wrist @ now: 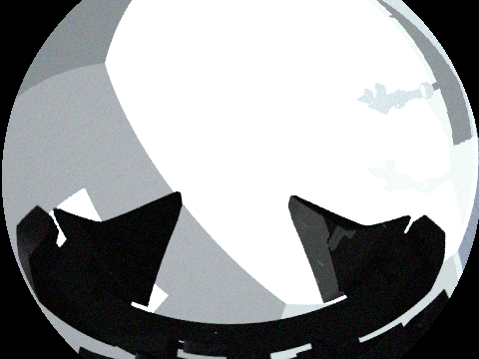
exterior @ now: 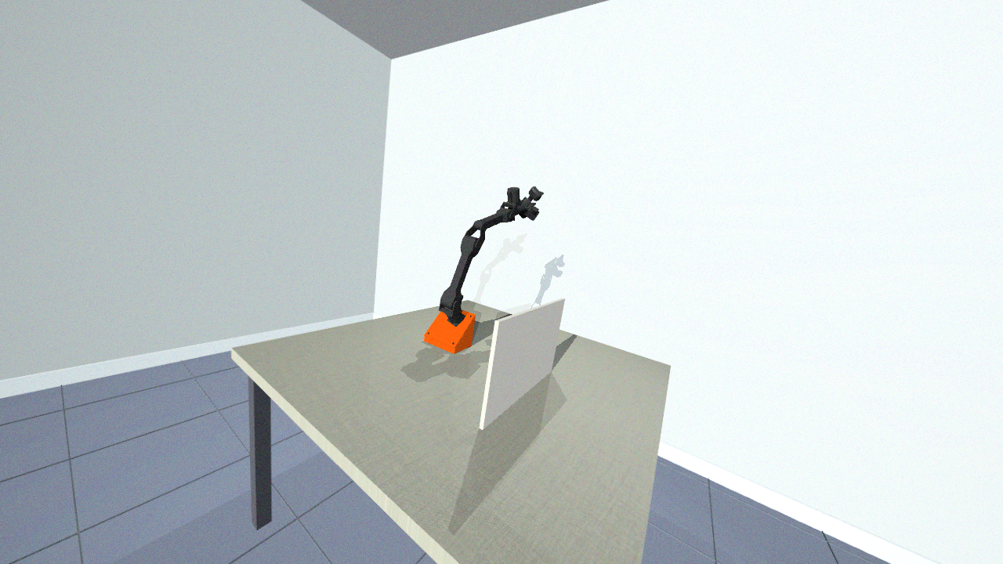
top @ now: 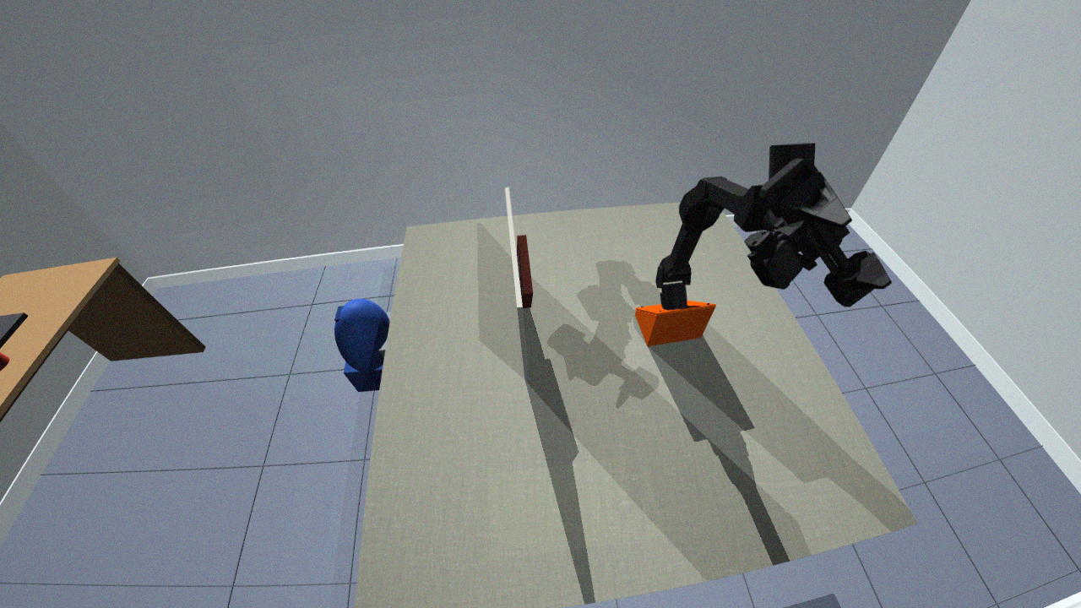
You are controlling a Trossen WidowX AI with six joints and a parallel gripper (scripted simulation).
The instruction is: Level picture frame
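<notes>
The picture frame [top: 525, 272] is a dark red slab at the side of the upright white panel [top: 512, 246] [exterior: 522, 364] that faces the arm's base. The top camera sees it almost edge-on, so its tilt cannot be told. In the exterior view the panel hides it, and it does not show in the wrist view. The screw and the notched strip are hidden. My gripper [top: 820, 275] [exterior: 538, 203] [wrist: 236, 199] is open and empty, raised high and well away from the frame, with its fingers wide apart in the wrist view.
The orange arm base [top: 676, 325] [exterior: 448, 333] stands on the table [top: 446, 453] [exterior: 336, 392]. A blue rounded object [top: 361, 333] is beyond the table's left side in the top view. A wooden desk [top: 57, 302] is farther left.
</notes>
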